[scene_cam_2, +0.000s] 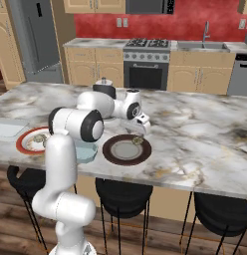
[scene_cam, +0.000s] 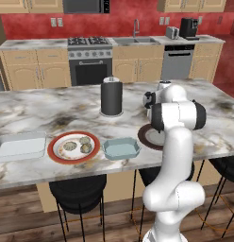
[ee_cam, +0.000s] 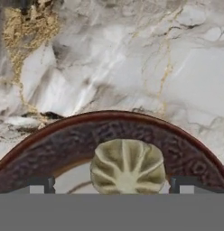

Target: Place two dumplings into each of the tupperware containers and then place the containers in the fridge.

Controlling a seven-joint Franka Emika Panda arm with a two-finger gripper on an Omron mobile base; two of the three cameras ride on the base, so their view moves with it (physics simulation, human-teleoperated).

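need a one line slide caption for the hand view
Open gripper poised over a pleated dumpling on the dark brown plate, marble counter beyond.

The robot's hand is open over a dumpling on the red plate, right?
Not quite. The hand is open over a dumpling, but that one sits on the dark brown plate, as the hand view shows. The red-rimmed plate is further along the counter.
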